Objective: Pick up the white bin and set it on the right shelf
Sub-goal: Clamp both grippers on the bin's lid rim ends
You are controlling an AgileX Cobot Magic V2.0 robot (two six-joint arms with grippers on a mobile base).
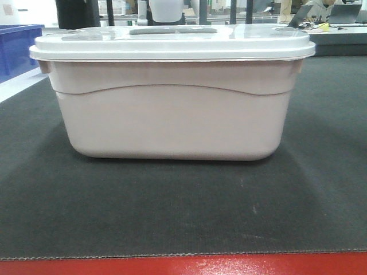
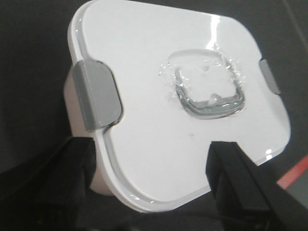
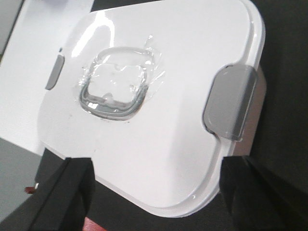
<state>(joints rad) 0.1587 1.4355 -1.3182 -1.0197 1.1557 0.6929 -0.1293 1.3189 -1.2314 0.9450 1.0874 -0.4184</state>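
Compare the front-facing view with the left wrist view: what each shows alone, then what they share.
Front only: the long side wall of the white bin with its wavy ridge, and a blue crate behind at left. Left wrist only: the left gripper, open, hanging over the near edge of the lid, whose top is seen from above. Both: the lid, its grey handle recess and the dark mat beneath.

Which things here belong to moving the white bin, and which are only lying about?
For the job: white bin; left claw and right claw, both open, facing its lid.
Lying about: blue crate; laptop far behind.
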